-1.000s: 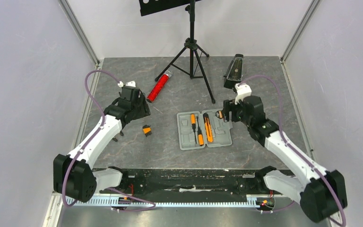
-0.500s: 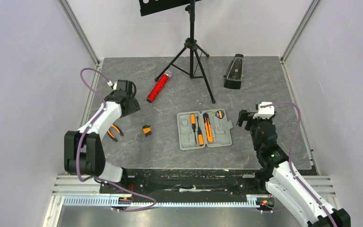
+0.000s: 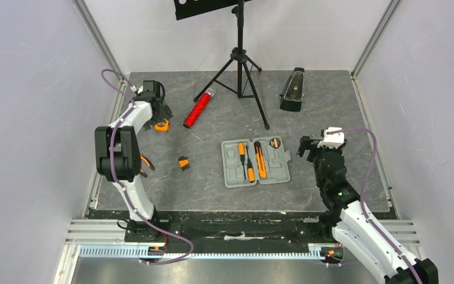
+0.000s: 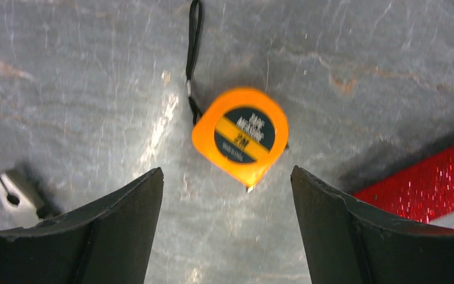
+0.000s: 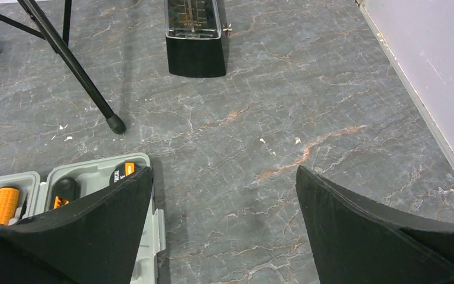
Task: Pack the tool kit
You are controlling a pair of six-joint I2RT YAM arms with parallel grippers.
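Observation:
The grey tool kit case [image 3: 284,173] lies open mid-table, holding orange-and-black screwdrivers [image 3: 242,155], a knife [image 3: 261,163] and a small round piece [image 3: 275,142]. At the back left, my left gripper [image 3: 156,116] hangs open over the orange tape measure [image 3: 163,125]. In the left wrist view the tape measure [image 4: 240,135] lies flat just ahead of the open left gripper [image 4: 226,171], untouched. My right gripper [image 3: 307,145] is open and empty just right of the case; the right wrist view shows the right gripper [image 5: 224,171] above bare table beside the case rim [image 5: 88,158].
Orange-handled pliers [image 3: 148,161] lie partly behind the left arm, with a small black-and-orange piece [image 3: 183,163] nearby. A red glittery cylinder [image 3: 199,108] lies right of the tape measure. A tripod stand [image 3: 239,59] and a black metronome [image 3: 292,89] stand at the back.
My left arm swung to the back left over the tape measure and its jaws widened. My right arm drew back from the case's far right corner, leaving the round piece there.

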